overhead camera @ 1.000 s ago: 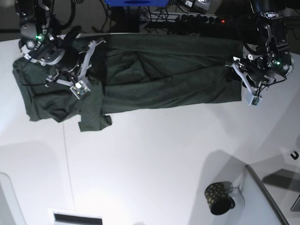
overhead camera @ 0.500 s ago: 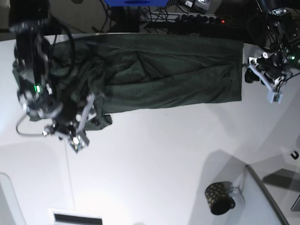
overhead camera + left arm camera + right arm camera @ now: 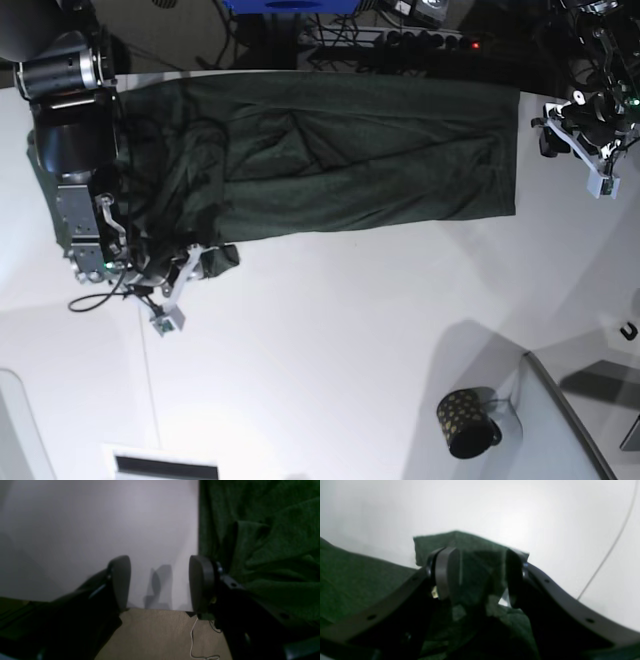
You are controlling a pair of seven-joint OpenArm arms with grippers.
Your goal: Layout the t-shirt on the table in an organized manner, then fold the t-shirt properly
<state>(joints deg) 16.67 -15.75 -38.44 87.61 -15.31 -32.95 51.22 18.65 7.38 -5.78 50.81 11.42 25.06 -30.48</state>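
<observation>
Across the far side of the white table (image 3: 330, 330) the dark green t-shirt (image 3: 350, 160) is lying stretched out, its top edge running off into the dark clutter behind. Over at the bunched end, the right gripper (image 3: 178, 288) is down at the table with its jaws apart, a loose green flap sitting between them; whether either pad is touching it is hard to tell. The arm is covering much of that end. At the straight hem the left gripper (image 3: 592, 158) is standing open over bare table, just beside the cloth. A dotted mug (image 3: 466, 422) is sitting near the front.
</observation>
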